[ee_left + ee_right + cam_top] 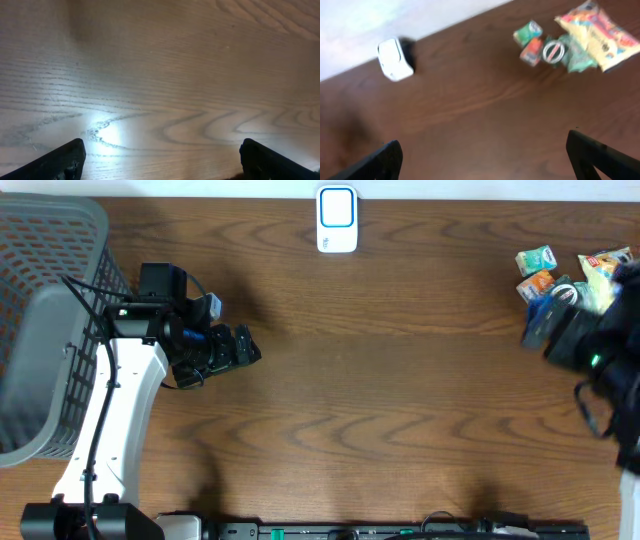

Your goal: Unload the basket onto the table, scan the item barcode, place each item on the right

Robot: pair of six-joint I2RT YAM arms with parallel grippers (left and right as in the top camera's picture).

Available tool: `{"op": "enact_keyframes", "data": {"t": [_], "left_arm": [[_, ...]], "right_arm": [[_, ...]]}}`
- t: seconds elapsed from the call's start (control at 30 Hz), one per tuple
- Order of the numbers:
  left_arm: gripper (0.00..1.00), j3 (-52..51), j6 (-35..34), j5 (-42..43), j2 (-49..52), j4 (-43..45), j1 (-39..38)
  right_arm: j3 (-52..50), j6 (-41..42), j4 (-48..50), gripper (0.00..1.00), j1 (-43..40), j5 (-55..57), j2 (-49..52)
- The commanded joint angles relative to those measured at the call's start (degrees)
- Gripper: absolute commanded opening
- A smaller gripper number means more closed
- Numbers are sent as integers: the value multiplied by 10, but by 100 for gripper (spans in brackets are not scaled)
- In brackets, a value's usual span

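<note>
The pile of small goods (565, 275) waiting to be scanned sits at the far right end of the table (400, 400). It holds a yellow bag (600, 35), a green carton (528, 31), an orange carton (532, 51) and a small round tin (553, 51), all bunched close together.

The cartons look light and stiff, so I'd take one across its flat sides. The bag looks soft and crinkly and likely to slip, so it is better pinched at an edge seam.

The right fingers (545, 330) hang high above the table, spread wide with nothing in them. The white scanner (337, 220) stands at the far edge in the middle, well apart from the goods. Farther left, the left fingers (247, 347) are also wide apart and empty over bare wood, beside a grey basket (50, 240).
</note>
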Motion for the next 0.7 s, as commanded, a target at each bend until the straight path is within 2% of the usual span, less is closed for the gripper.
{"op": "enact_keyframes", "data": {"t": [0.0, 0.2, 0.37, 0.67], "left_arm": [[98, -1, 8, 3, 4, -2, -1], [98, -1, 8, 3, 4, -2, -1], [98, -1, 8, 3, 4, -2, -1], [98, -1, 8, 3, 4, -2, -1]], "right_arm": [[-47, 6, -6, 99, 8, -4, -32], [-85, 78, -81, 99, 8, -4, -45], [-87, 96, -157, 99, 8, -4, -37], [-87, 96, -173, 99, 14, -3, -33]]}}
